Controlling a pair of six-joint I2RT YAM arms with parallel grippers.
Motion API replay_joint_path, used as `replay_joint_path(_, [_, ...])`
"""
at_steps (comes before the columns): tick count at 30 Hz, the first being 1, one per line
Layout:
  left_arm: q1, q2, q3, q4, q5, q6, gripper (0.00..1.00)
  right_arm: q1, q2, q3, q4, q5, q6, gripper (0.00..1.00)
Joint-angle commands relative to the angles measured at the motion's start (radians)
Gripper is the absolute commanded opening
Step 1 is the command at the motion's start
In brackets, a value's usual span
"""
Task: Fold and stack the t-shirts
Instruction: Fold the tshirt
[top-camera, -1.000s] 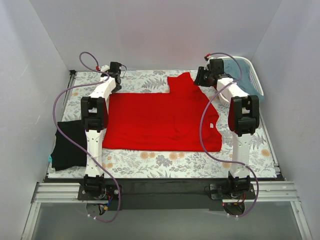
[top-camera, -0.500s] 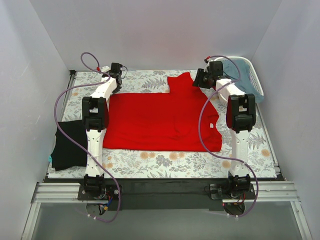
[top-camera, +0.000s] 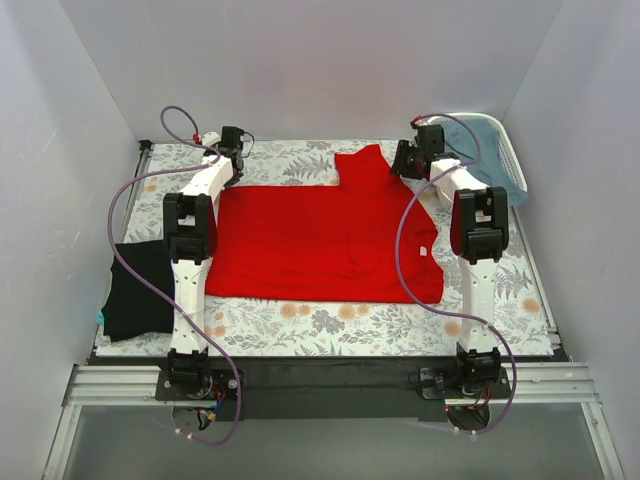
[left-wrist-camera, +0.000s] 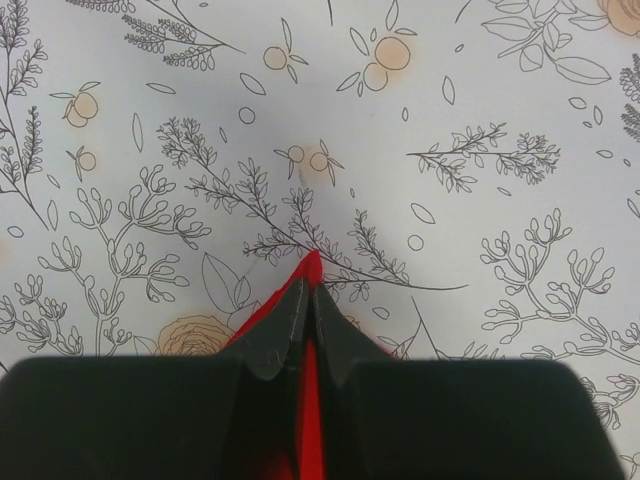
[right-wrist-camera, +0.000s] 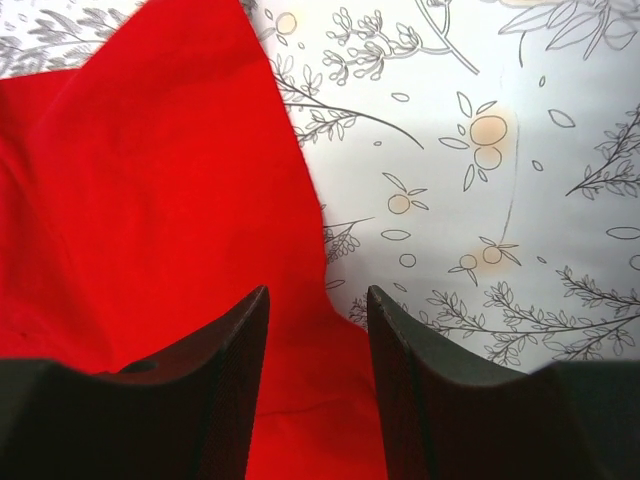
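From above, the red t-shirt (top-camera: 320, 240) lies spread across the floral worktop (top-camera: 330, 320), the black t-shirt (top-camera: 138, 290) folded flat off its left side. The left gripper (top-camera: 232, 150) sits at its far left corner, the right gripper (top-camera: 405, 160) by its far right sleeve. Left wrist: jaws clenched on a red corner. Right wrist: jaws released, straddling the red edge.

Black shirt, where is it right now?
Top view: the black shirt lies at the table's left edge, with the left arm between it and the red shirt.
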Motion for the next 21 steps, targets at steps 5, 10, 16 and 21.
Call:
replay_joint_path(5, [-0.003,-0.056,-0.035,0.027,0.033,-0.006,0.0,-0.004,0.064,0.083,0.01,-0.006,-0.006,0.44])
replay_joint_path(10, [-0.003,-0.062,-0.051,0.036,0.033,-0.007,0.0,-0.004,0.065,0.089,0.022,0.001,0.002,0.34])
replay_joint_path(16, [-0.003,-0.108,-0.093,0.079,0.042,-0.001,0.0,-0.004,0.032,0.087,0.039,-0.002,0.01,0.05])
replay_joint_path(21, [-0.002,-0.131,-0.094,0.093,0.041,0.006,0.0,-0.004,-0.048,0.028,0.096,0.002,0.007,0.01])
